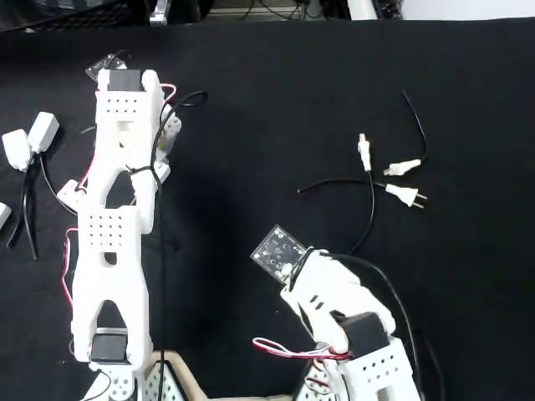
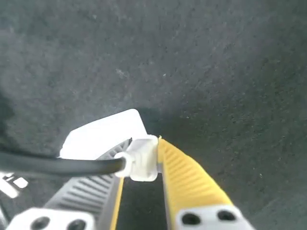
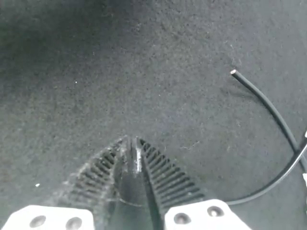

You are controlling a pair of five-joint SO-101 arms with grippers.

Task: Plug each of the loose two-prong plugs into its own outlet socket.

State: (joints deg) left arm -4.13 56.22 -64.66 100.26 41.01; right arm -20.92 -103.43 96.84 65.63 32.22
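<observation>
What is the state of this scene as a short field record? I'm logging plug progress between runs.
left gripper: shut on a white plug with a black cord
plug contact: against a socket block; whether seated, cannot tell
right gripper: shut, empty, above the black cloth
loose plugs: three, right of the arms
other socket blocks: at the cloth's left side

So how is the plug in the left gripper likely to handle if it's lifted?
The plug looks small and hard, so probably light and stiff. Pinched by the left gripper, it might pivot. Its black cord trails off sideways, so it may flex and tug.
</observation>
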